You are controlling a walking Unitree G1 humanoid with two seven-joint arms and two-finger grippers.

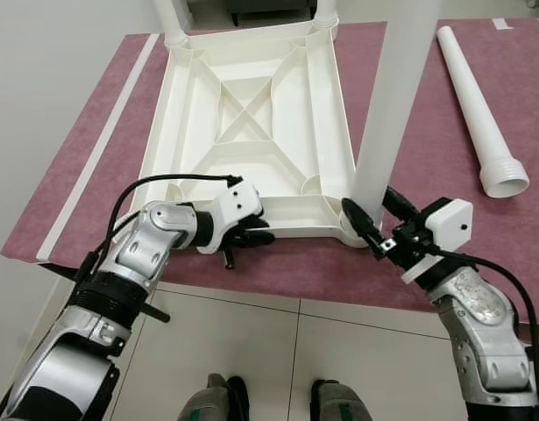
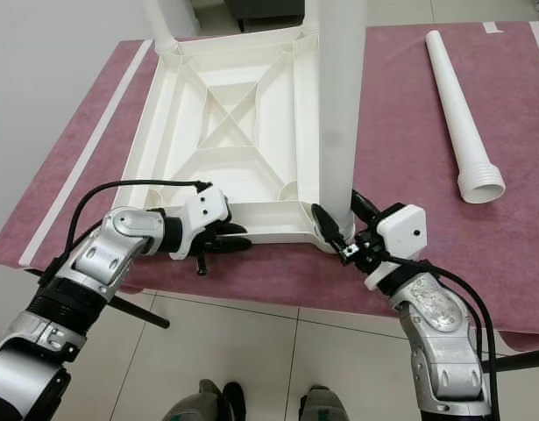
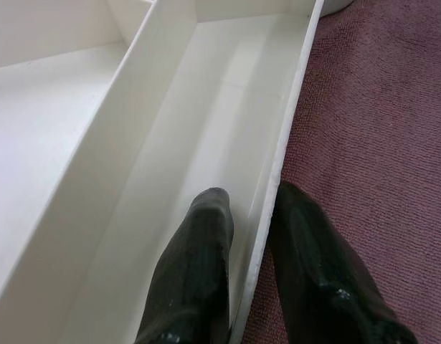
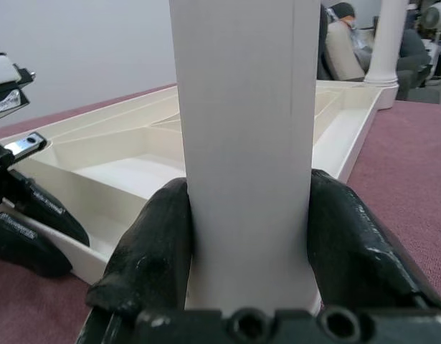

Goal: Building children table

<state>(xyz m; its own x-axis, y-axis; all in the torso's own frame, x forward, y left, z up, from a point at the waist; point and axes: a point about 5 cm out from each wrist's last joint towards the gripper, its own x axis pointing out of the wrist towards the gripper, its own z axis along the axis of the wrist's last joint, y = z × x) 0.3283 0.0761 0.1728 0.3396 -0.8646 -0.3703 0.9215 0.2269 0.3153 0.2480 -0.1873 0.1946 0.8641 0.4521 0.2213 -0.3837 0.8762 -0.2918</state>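
3 legs stand in corner sockets of the upside-down white tabletop (image 1: pixel 251 132) on the maroon mat (image 1: pixel 427 175): 2 at the far corners and 1 at the near right corner, so I judge the build well past halfway. 1 loose leg (image 1: pixel 478 110) lies on the mat well to the right of the tabletop, and the near left corner looks unfilled, so that fitting seems left to do.

The right gripper (image 1: pixel 372 225) is clamped around the base of the near right leg (image 1: pixel 393 96), a finger pressed on each side just above its socket; the leg stands upright. The left gripper (image 1: pixel 243 237) pinches the near rim of the tabletop with a narrow gap, 1 finger inside the wall, the other outside on the mat, steadying it.
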